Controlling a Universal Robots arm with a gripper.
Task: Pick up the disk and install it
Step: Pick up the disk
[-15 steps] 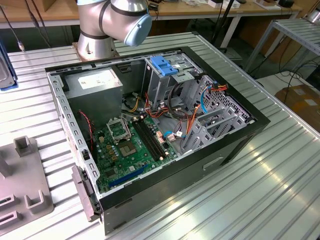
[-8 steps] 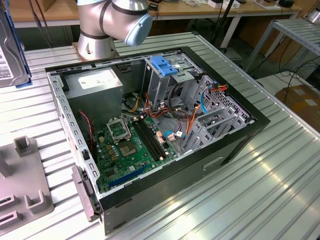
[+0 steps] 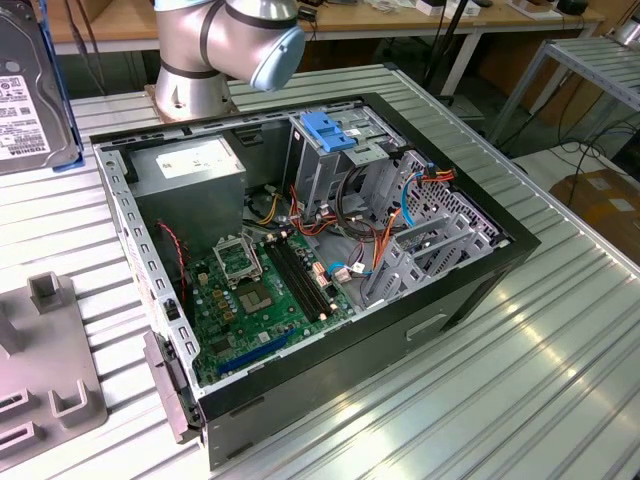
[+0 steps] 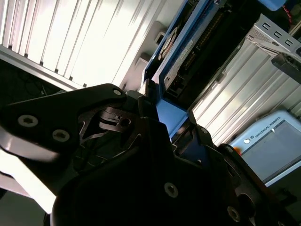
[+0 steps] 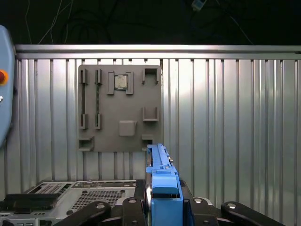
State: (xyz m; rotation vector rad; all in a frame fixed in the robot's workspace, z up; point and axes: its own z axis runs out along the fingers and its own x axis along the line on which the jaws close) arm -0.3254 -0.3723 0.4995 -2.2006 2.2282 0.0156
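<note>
Grips the disk (image 5: 162, 179) by its bright blue carrier rail, with the tool (image 5: 162, 212) clamped narrow on both sides of that rail, at the bottom centre of the first wrist view. Carries the disk (image 3: 28, 90) high off the counter (image 3: 560, 330), at the upper left of the exterior view, well apart from the open computer case (image 3: 380, 365) in the middle of that frame. Looks to be the carrying step, judged from this lie of things, with no drive seated in the grey metal cage (image 3: 320, 170) under the wider blue bracket (image 3: 330, 130). To do it well: hold the clamp firm on the plastic rail, but not harder than needed, to avoid bending it or letting the heavy metal body tip. Travel slowly and without swing. Pass above the case wall and above the orange and red cables (image 3: 350, 225) beside the cage, never through them. Probably gripped near one end of the rail, though hard to tell in the dark second wrist view, so allow for some droop at the free end. Pass clear also of the grey fixture plate (image 3: 45, 350) at the lower left.
</note>
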